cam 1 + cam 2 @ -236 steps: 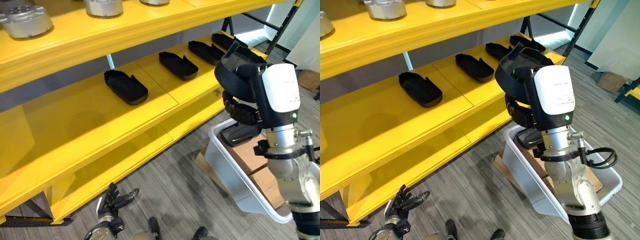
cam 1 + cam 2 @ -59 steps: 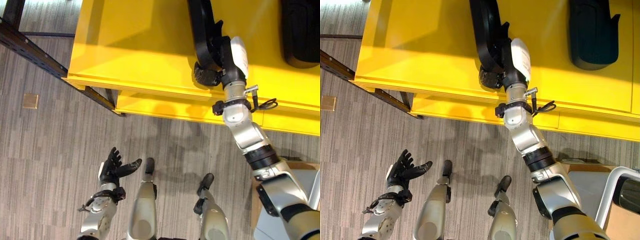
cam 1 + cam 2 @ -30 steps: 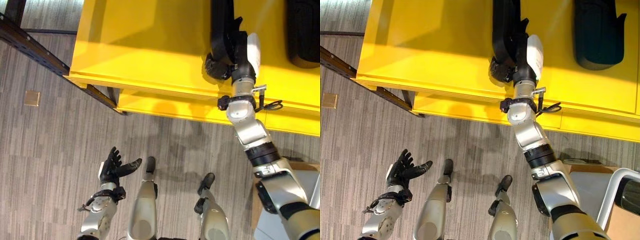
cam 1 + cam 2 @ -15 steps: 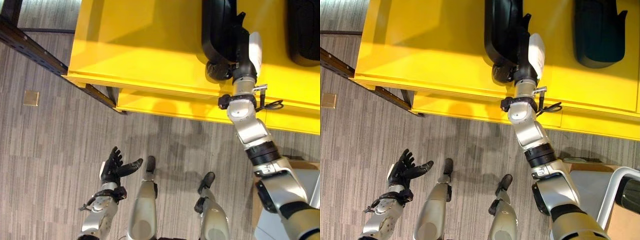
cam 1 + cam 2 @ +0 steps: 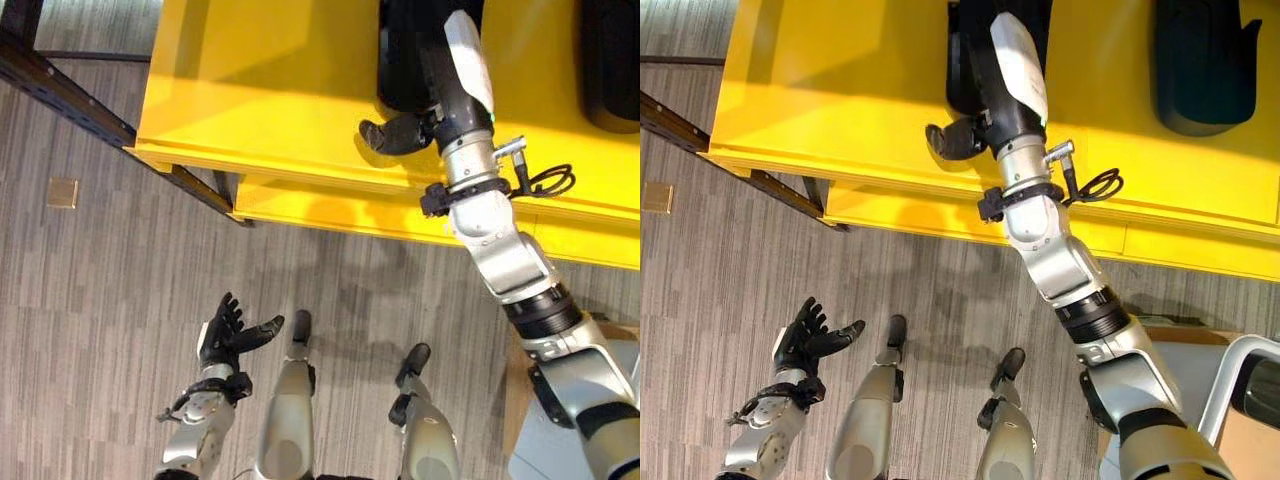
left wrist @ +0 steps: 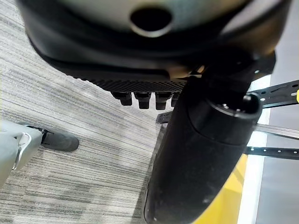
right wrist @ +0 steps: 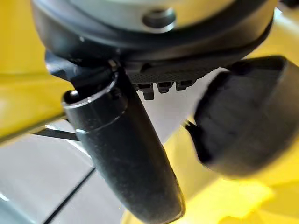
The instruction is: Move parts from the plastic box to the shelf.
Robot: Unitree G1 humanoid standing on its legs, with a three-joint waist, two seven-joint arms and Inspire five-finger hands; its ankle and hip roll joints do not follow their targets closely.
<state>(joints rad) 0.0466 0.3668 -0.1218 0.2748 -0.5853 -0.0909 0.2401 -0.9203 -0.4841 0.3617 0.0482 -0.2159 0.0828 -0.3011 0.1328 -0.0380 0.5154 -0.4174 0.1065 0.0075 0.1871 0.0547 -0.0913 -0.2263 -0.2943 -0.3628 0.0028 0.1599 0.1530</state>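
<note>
Black moulded part (image 5: 405, 55) lay flat on the yellow shelf (image 5: 270, 80), close behind the shelf's front edge, in the left eye view. A second black part (image 5: 610, 60) lay on the same shelf well to the right, with bare yellow surface between the two. The right hand (image 5: 400, 133) was stretched over the front edge just beside the near end of the first part, thumb pointing left, fingers straight and grasping nothing. Left of the part, the shelf surface ran free to its corner. A lower yellow shelf edge (image 5: 330, 215) showed beneath, and a dark frame bar (image 5: 70, 95) slanted off at the left. The left hand (image 5: 228, 335) hung low over the grey wood-grain floor (image 5: 100, 280), fingers spread and relaxed.

In the right eye view, the white plastic box (image 5: 1240, 375) showed at the lower right corner, its rim near the right arm.

In the left wrist view, the fingers (image 6: 140, 98) were released above the floor.

In the right wrist view, the thumb (image 7: 126, 154) stood extended over the shelf beside the part's dark end (image 7: 247, 116), not touching it.
</note>
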